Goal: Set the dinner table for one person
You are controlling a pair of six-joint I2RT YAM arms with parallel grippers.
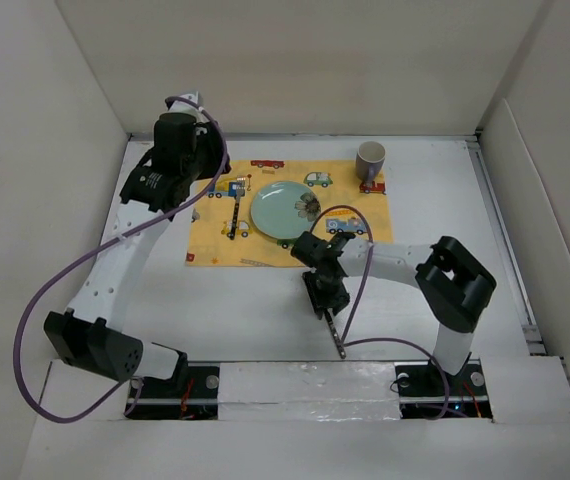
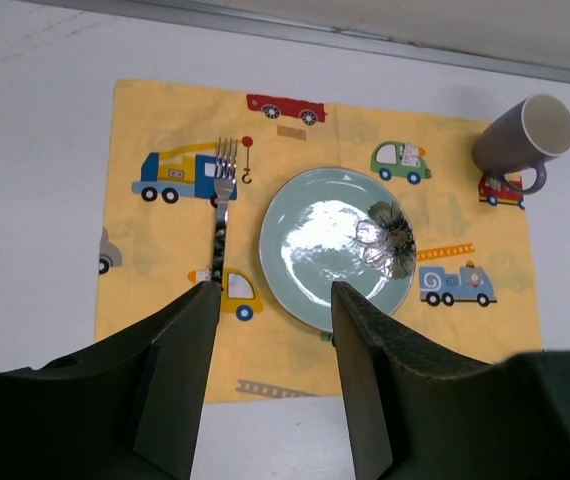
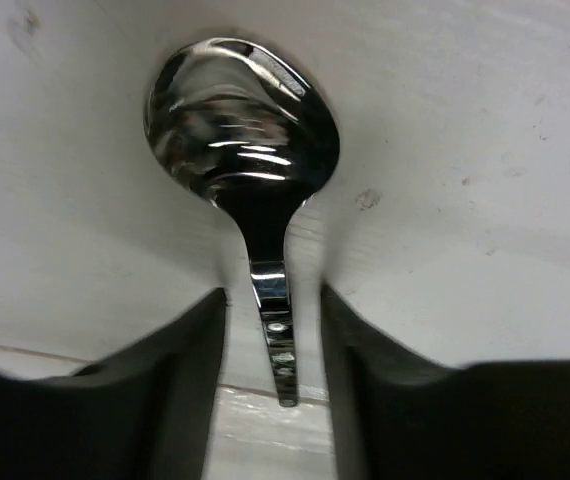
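Top external view: one tabletop, one yellow cloth, one plate, one mug, one fork, one spoon and two tools are showing.
Tabletop: it is lying flat and white under everything, between pale walls. Its near edge is running left to right past both arm bases, but I cannot tell whether that is its long axis.
Yellow cloth: it is lying on the far half of the tabletop, its long side running left to right.
Plate: it is sitting at the cloth's middle.
Mug: it is standing at the cloth's far right corner.
Fork: it is lying on the cloth just left of the plate, tines pointing toward the far edge.
Spoon: it is lying on bare tabletop, on the near side of the cloth, handle pointing toward the near edge.
Left tool: it is hanging over the cloth's far left corner, fingers standing wide apart and holding nothing.
Right tool: it is straddling the spoon's handle, with a slim gap showing on each side.
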